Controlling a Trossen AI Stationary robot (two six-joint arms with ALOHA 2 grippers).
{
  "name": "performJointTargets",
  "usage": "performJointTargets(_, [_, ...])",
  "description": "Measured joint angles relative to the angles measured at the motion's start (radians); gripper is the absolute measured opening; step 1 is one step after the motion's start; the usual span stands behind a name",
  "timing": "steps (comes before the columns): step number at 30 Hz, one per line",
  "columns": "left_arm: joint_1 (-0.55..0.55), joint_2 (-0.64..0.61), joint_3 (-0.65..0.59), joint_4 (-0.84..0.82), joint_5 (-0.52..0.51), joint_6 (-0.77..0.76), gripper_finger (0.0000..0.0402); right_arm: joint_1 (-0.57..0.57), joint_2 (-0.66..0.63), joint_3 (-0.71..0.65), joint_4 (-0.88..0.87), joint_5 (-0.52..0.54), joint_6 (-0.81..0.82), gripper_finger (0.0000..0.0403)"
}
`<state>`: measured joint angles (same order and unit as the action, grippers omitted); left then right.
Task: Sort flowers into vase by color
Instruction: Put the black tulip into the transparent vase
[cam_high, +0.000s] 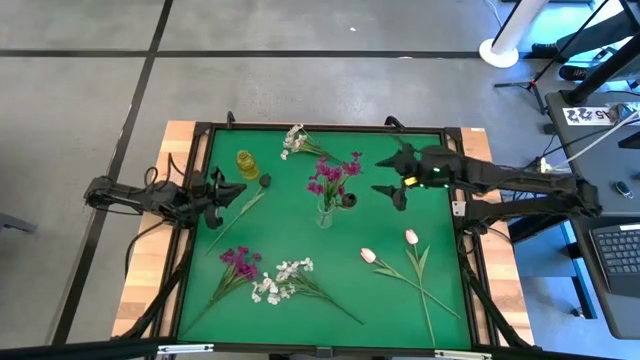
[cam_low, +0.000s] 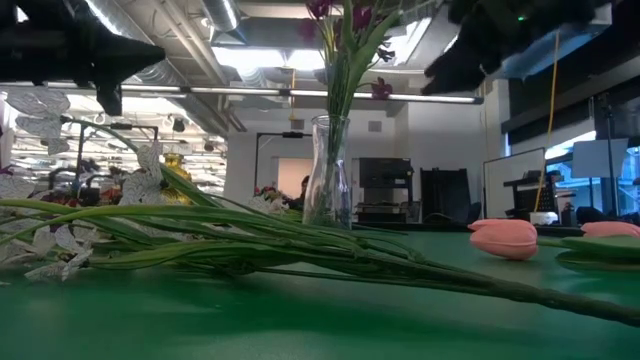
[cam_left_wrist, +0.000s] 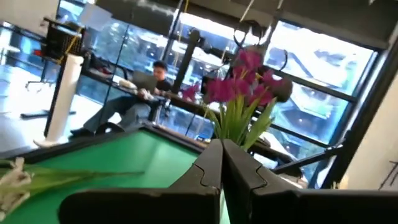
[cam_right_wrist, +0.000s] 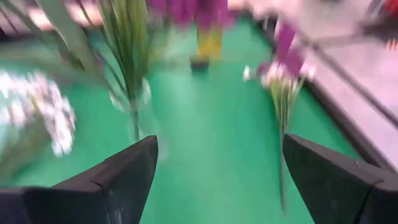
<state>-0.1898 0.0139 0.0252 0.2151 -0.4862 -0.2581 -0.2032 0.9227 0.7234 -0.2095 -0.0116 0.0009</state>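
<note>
I'm looking down on a green felt desk (cam_high: 330, 255) framed in black rails over pale wood, on grey concrete floor (cam_high: 300, 70). At the centre stands a clear glass vase (cam_high: 324, 214) already holding a magenta spray (cam_high: 330, 175). More flowers lie flat: white blossoms (cam_high: 296, 140) at 12 o'clock, magenta blossoms (cam_high: 240, 262) and a white cluster (cam_high: 280, 280) at 7, pale pink tulip buds (cam_high: 390, 250) at 5. A small yellow vase (cam_high: 246, 164) sits at 10. My left hand (cam_high: 222, 192), at 9, is closed and empty. My right hand (cam_high: 395, 180), at 2, gapes wide, holding nothing.
</note>
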Motion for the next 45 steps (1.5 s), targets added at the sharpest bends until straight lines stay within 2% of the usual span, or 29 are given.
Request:
performJointTargets(7, [0.000,0.054,0.143,-0.147,0.042,-0.002,0.0039,0.001,-0.162,-0.167,0.213,0.031,0.046,0.0344])
performJointTargets(14, [0.000,0.269,0.374,-0.376,0.042,-0.056,0.0084,0.001,-0.202,-0.193,0.258,0.056,0.047,0.0344])
performJointTargets(19, [0.000,0.473,0.571,-0.694,0.060,-0.229,0.0109,0.000,-0.202,-0.193,0.265,0.047,0.044,0.0344])
performJointTargets(27, [-0.002,0.735,0.798,-1.164,0.266,-0.531,0.0135,0.000,-0.200,-0.194,0.260,0.048,0.040,0.0344])
performJointTargets(31, [-0.010,0.806,0.813,-1.423,0.262,-0.693,0.0137,0.000,-0.200,-0.194,0.260,0.047,0.023,0.0344])
performJointTargets(33, [-0.010,0.829,0.800,-1.475,0.236,-0.732,0.0137,0.000,-0.200,-0.194,0.261,0.047,0.017,0.0344])
performJointTargets(38, [0.007,0.846,0.705,-1.376,0.210,-0.746,0.0138,0.000,-0.200,-0.194,0.261,0.045,0.016,0.0344])
performJointTargets(45, [0.132,0.846,0.552,-1.217,0.227,-0.645,0.0138,0.000,-0.200,-0.194,0.261,-0.002,0.016,0.0344])
